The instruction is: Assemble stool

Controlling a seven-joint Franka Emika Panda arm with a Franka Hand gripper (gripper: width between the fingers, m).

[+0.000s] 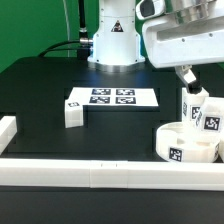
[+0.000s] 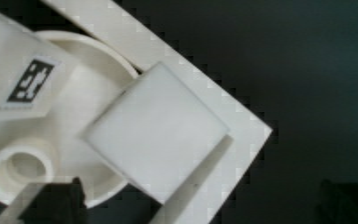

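- White plastic makes up the stool parts; the round seat (image 1: 188, 147) sits on the black desk (image 1: 50, 75) at the exterior view's near right, close to the long near rail (image 1: 100, 176).
- One leg block (image 1: 211, 118) stands on the seat's right part, slightly tilted, with a tag facing the camera.
- A second leg block (image 1: 193, 104) stands at the seat's far edge; whether either block is seated in a socket cannot be told.
- A third leg block (image 1: 73, 110) lies alone on the desk at the exterior view's left, well apart from the seat and just beside the near left corner of the marker board (image 1: 112, 97).
- Jaws are spread wide with nothing pinched between them; they hang over the seat's far edge, just above the second leg block.
- Seen from the wrist, an open round socket (image 2: 25, 160) shows in the seat's top beside a flat block face, and two dark fingers show at the picture's edges.
- At the far centre of the desk stands the arm's white base (image 1: 110, 45).
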